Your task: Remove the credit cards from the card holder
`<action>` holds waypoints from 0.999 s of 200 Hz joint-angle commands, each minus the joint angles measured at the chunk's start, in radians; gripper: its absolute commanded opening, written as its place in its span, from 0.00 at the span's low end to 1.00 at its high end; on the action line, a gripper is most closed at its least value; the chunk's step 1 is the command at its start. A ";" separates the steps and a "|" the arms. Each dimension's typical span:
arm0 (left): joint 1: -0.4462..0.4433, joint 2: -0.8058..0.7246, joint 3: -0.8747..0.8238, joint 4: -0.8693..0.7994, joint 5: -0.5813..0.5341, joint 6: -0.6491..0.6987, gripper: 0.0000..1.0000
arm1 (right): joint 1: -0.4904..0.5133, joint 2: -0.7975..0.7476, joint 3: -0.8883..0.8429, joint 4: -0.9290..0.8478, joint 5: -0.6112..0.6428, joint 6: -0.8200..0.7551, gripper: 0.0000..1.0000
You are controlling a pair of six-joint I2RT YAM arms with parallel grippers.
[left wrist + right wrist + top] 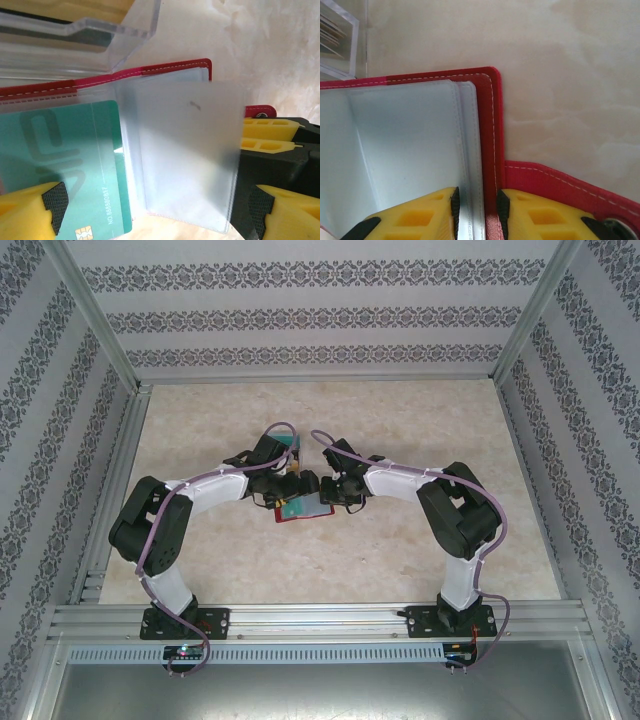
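Green card (65, 160): lies between the spread fingers of your left gripper (155, 207), long axis running away from them.
Right gripper (477, 210): part open over the edge of the card holder (495, 125).

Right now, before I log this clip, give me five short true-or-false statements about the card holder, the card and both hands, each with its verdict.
1. The card holder lies open on the table. True.
2. The right hand hangs open, clear of the card holder. False: its fingers are part open over the card holder's edge, cover and sleeves between them.
3. A green chip card shows inside the card holder. True.
4. The card holder's cover is blue. False: it is red with pale stitching.
5. The left hand has its fingers pinched together. False: they are spread wide, one at each side of the left wrist view.
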 commanded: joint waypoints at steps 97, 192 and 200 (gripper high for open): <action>-0.033 -0.031 0.061 -0.015 -0.007 0.024 0.97 | -0.037 -0.043 -0.084 -0.009 0.054 0.025 0.34; 0.064 -0.197 -0.083 -0.108 -0.120 0.049 0.84 | -0.048 -0.154 -0.053 0.064 -0.023 -0.005 0.34; 0.067 -0.198 -0.097 -0.112 -0.131 0.051 0.76 | -0.041 -0.144 -0.039 0.074 -0.059 -0.010 0.33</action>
